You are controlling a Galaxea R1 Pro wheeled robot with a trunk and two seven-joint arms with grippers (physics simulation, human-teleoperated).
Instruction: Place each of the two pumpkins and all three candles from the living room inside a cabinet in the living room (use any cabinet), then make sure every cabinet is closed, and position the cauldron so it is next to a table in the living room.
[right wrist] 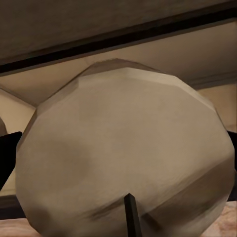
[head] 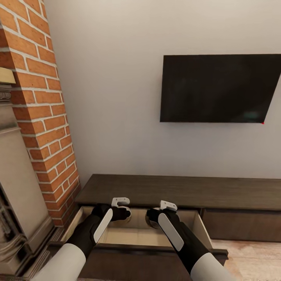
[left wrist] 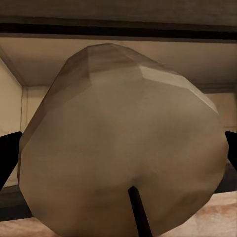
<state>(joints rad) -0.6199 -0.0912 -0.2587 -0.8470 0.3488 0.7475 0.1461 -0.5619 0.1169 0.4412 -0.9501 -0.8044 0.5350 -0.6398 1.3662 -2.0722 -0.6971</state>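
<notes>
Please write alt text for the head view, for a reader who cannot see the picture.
Two black robot hands, the left hand and the right hand, each hold a grey-beige stubby candle over the open pull-out drawer of a long low dark-brown wooden cabinet. A black flat television hangs on the pale wall above, and a red brick column stands at the left.

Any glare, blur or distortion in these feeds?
Head view: slight wide-angle skew, TV screen dark, no glare. Left wrist view: candle too close, soft and faceted. Right wrist view: the other candle the same, shaded underneath.
</notes>
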